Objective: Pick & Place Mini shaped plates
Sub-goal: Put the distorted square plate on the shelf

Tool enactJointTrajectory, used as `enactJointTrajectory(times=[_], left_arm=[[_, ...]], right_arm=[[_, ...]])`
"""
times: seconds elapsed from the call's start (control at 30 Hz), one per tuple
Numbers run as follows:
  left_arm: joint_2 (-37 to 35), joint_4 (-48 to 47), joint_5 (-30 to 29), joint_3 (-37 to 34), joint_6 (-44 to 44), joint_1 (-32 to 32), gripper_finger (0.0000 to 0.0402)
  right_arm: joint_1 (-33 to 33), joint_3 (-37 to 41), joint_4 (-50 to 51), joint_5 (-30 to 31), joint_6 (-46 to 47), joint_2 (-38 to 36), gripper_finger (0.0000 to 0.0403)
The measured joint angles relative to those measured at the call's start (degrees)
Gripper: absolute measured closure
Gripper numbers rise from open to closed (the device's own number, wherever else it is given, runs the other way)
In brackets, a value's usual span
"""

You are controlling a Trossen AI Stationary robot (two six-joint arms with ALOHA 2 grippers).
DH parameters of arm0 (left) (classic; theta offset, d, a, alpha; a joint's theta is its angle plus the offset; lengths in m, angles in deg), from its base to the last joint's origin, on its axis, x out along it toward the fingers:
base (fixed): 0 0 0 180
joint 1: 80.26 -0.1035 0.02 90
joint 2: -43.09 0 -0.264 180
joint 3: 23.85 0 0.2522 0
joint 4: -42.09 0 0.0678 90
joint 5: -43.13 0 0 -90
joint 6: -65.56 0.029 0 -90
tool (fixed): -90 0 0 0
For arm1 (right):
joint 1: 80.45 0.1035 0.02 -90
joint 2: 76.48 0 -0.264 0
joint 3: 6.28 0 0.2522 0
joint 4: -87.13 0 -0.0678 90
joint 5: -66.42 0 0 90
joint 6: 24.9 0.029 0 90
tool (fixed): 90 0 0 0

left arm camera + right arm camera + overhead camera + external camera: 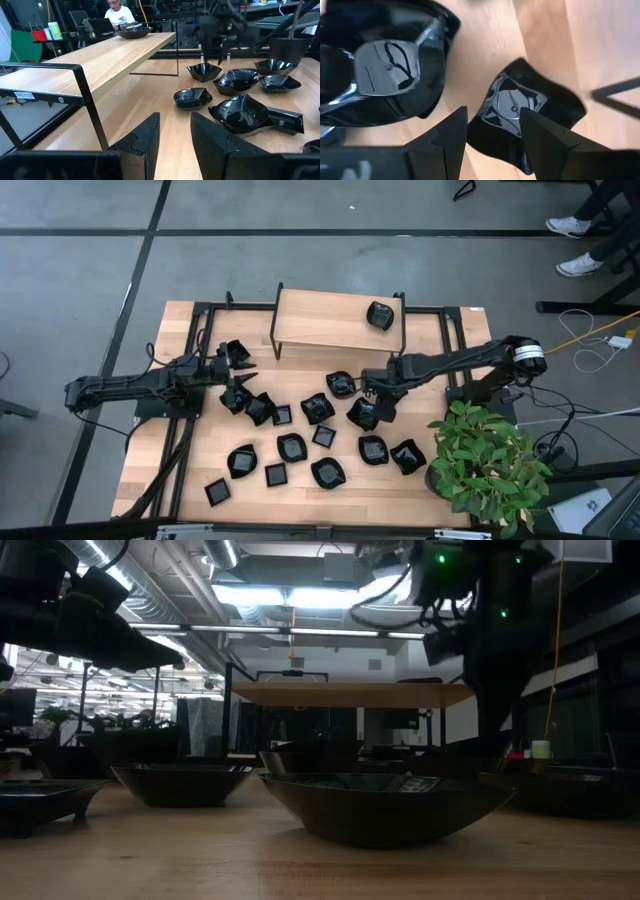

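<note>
One mini plate [380, 315] sits on the raised wooden shelf [320, 320], while the other mini shaped plates [292, 446] lie scattered and empty on the table [180, 470] in front of that shelf. The right gripper [374, 397] hangs with fingers spread just above a wavy-edged dish [512, 107], a closeness only its wrist view reveals. The left gripper [172, 137], fingers apart and empty, waits near the shelf's left leg; the low view leaves most dishes dark and hard to tell apart.

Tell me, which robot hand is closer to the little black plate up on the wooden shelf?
The right. The right gripper hangs open over the plates on the table, just below the shelf's right end, where the plate sits. The left gripper, also open, is off beyond the shelf's left end.
</note>
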State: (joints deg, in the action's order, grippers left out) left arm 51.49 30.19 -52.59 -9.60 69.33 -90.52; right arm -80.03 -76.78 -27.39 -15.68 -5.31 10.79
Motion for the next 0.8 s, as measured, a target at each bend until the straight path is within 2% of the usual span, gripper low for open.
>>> enactJointTrajectory(times=[0.27, 0.53, 0.8], left_arm=[[0.00, 0.00, 0.00, 0.01, 0.00, -0.01, 0.0297], [-0.01, 0.00, 0.00, 0.00, 0.00, -0.01, 0.0297], [0.01, 0.00, 0.00, 0.01, 0.00, -0.02, 0.0297]], right_arm=[[-0.15, 4.50, -5.24, 0.02, 0.98, 0.00, 0.0222], [-0.15, 4.72, -7.79, 0.04, 1.01, 0.00, 0.0222], [-0.15, 4.72, -8.22, 2.94, 1.73, 4.25, 0.0222]])
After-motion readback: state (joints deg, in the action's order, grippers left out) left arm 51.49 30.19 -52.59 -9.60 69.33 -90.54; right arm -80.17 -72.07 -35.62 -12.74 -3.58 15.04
